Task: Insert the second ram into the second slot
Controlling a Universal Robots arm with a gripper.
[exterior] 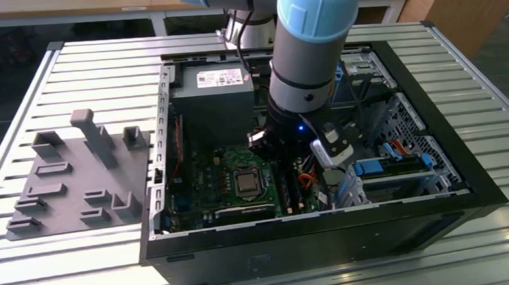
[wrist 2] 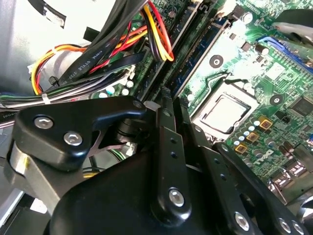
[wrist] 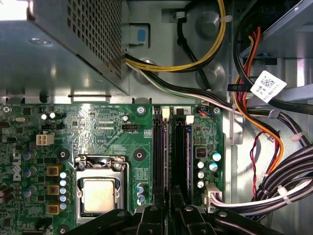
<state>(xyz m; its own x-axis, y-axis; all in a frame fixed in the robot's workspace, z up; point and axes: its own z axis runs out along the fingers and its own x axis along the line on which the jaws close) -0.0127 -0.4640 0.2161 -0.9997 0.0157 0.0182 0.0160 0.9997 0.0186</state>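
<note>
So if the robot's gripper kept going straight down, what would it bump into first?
Probably the memory slots on the green motherboard: the gripper sits right over them in the first wrist view. How far off they are is unclear.

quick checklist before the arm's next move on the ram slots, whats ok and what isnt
1. Gripper lined up with the ram slots: ok. In the first wrist view the gripper sits at one end of the two ram slots.
2. Second ram in the gripper: cannot tell. No blue stick can be made out there.
3. Which of the two slots the gripper is over: cannot tell. It straddles the pair.
4. Cables off the slots: ok. The cable bundle lies beside the board, apart from the slots.
5. Processor socket clear of the gripper: ok. The processor socket is off to one side, untouched.
6. Slot latches open: cannot tell.
</note>
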